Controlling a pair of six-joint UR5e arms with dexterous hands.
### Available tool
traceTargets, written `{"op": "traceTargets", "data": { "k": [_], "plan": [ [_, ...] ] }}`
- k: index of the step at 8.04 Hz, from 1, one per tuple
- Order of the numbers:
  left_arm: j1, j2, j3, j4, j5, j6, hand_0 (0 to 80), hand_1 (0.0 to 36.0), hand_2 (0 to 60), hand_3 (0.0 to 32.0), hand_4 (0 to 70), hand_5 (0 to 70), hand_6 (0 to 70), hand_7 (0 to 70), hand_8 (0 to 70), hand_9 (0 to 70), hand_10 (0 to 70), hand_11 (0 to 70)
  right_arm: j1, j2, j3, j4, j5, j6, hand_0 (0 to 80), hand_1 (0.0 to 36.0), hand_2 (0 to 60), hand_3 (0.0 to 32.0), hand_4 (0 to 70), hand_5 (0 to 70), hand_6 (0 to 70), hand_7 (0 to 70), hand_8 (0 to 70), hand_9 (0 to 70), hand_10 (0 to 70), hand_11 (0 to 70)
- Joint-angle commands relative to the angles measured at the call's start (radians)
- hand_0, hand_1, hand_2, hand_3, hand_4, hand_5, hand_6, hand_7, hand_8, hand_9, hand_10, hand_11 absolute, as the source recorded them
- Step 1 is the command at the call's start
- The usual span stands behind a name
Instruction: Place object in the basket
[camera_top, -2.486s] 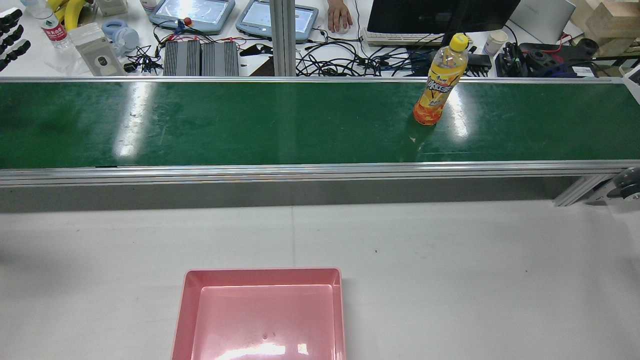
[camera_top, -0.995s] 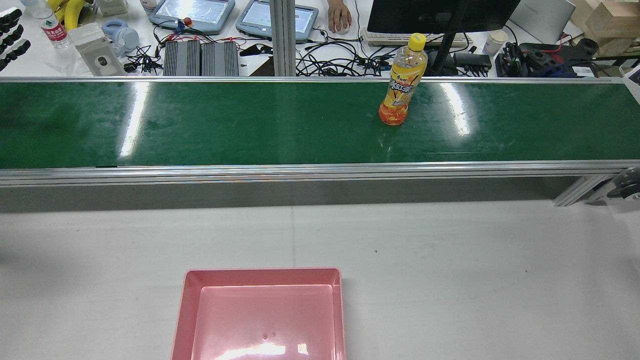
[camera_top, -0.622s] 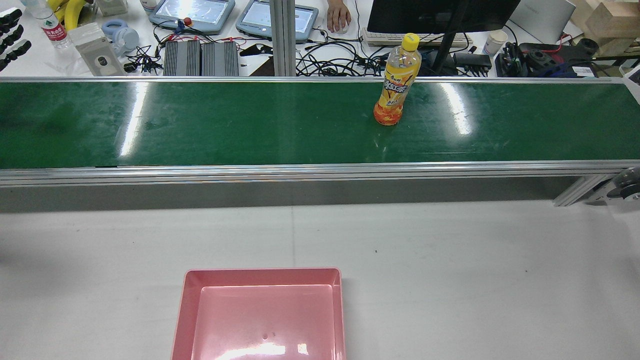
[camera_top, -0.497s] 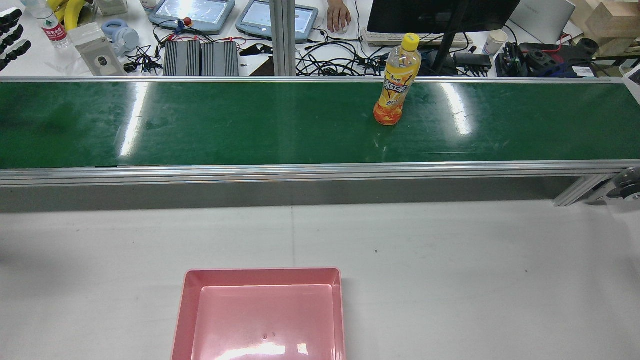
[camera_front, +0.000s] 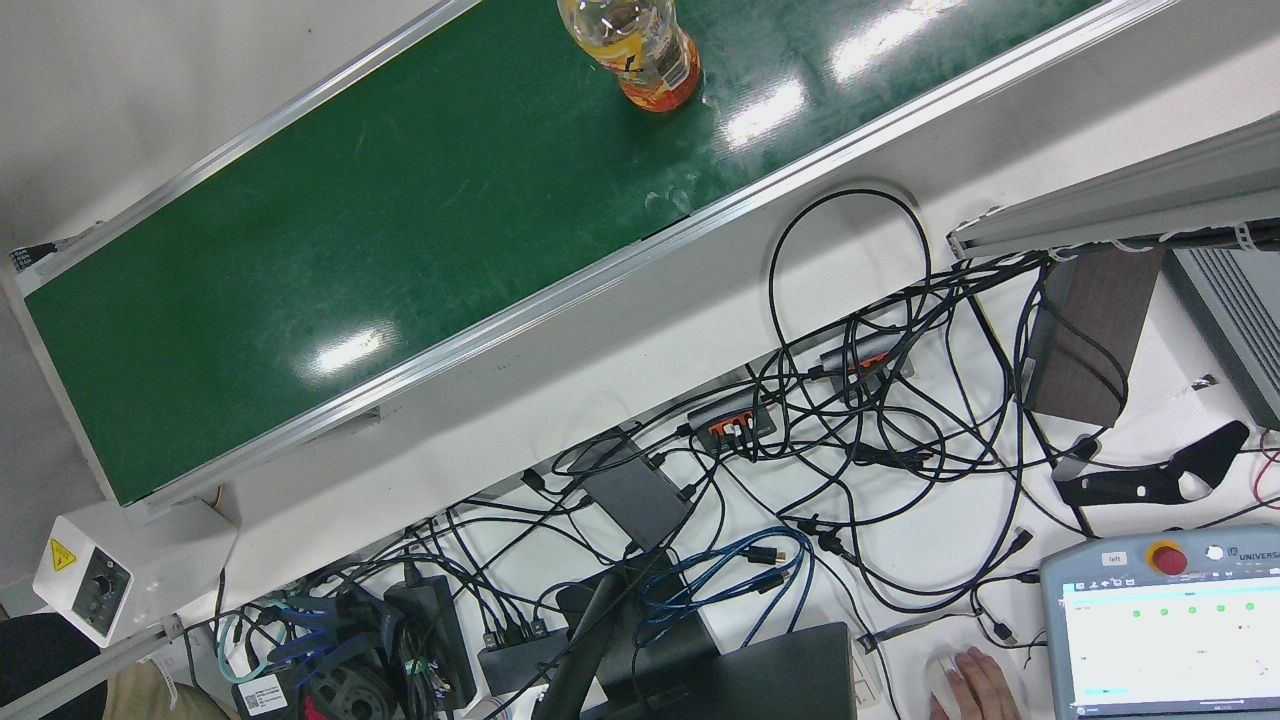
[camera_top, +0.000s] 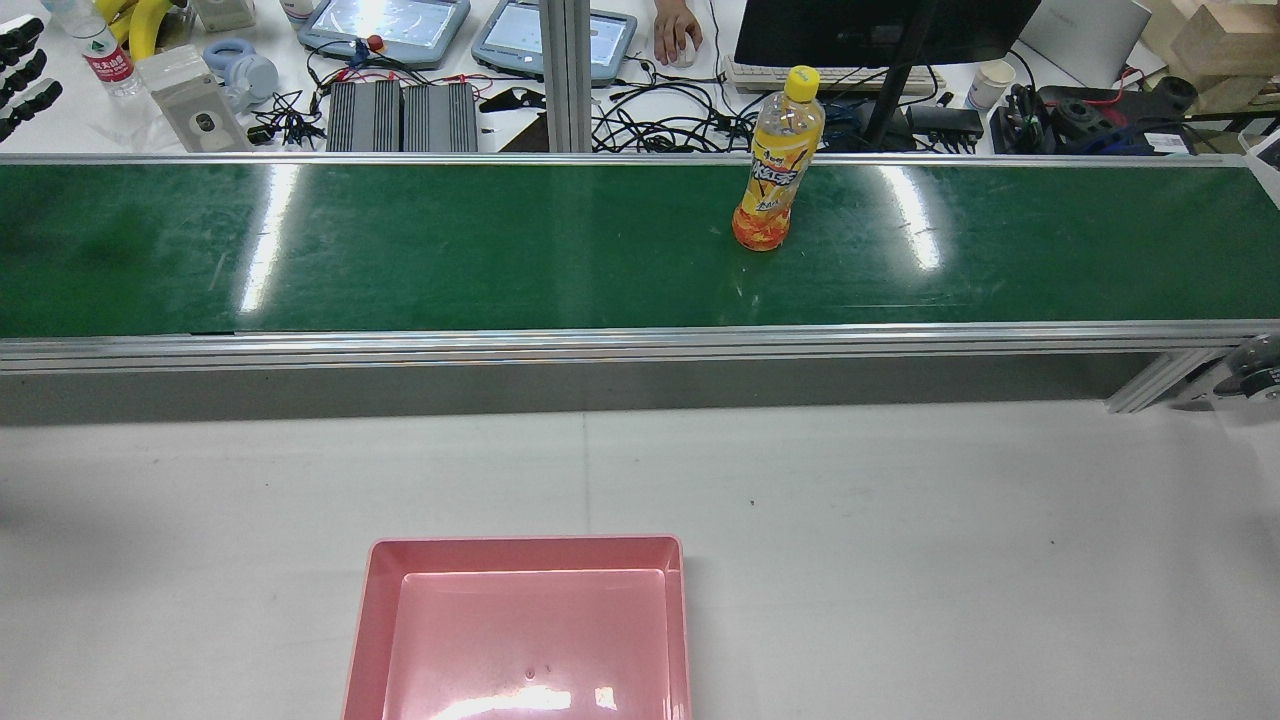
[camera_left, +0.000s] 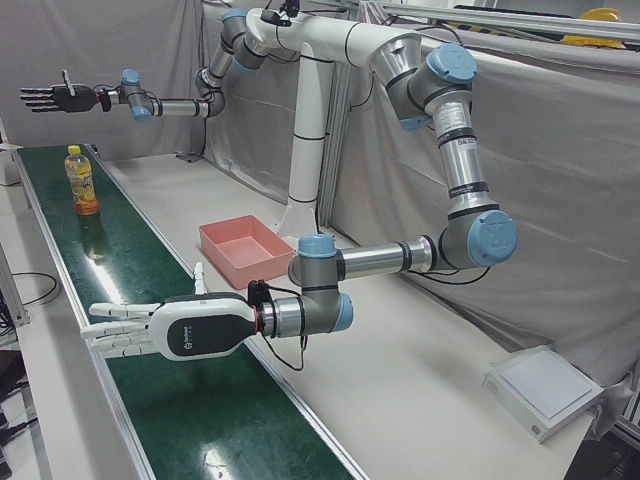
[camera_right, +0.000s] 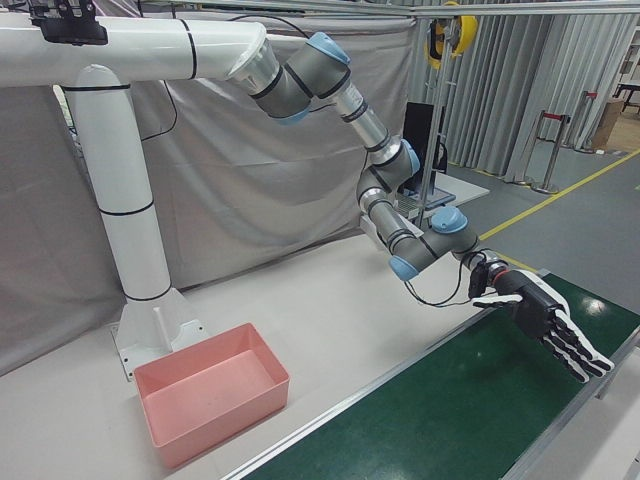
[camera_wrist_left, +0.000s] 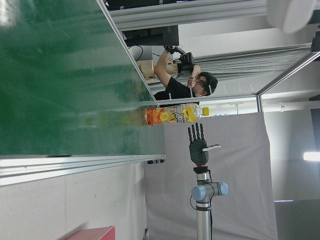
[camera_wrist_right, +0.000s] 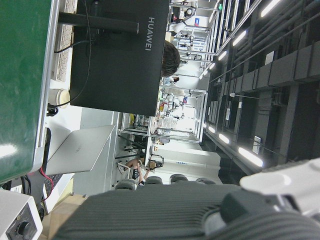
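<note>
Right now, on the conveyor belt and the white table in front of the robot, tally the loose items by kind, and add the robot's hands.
Orange drink bottle, upright on the green belt: 1
Pink basket, nothing in it: 1
Robot hands, fingers spread, holding nothing: 2 (left hand, right hand)
Total: 4

A yellow-capped bottle (camera_top: 773, 165) of orange drink stands upright, right of centre in the rear view's upper part. The empty pink basket (camera_top: 372, 620) sits bottom centre.
</note>
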Motion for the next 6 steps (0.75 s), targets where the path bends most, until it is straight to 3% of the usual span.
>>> {"op": "traceTargets", "data": {
  "k": [1, 6],
  "plan": [
    [0.002, 0.0, 0.0, 0.0, 0.0, 0.003, 62.0, 9.7, 0.0, 0.0, 12.5, 7.8, 0.0, 0.0, 0.0, 0.0, 2.5, 5.7, 0.0, 0.0, -0.002, 0.0, 0.0, 0.0, 0.0, 0.0, 0.0, 0.0, 0.0, 0.0, 0.0, 0.0, 0.0, 0.0, 0.0, 0.0],
    [0.005, 0.0, 0.0, 0.0, 0.0, 0.006, 62.1, 9.8, 0.0, 0.0, 12.6, 7.8, 0.0, 0.0, 0.0, 0.0, 2.5, 5.7, 0.0, 0.0, 0.0, 0.0, 0.0, 0.0, 0.0, 0.0, 0.0, 0.0, 0.0, 0.0, 0.0, 0.0, 0.0, 0.0, 0.0, 0.0]
  ]
}}
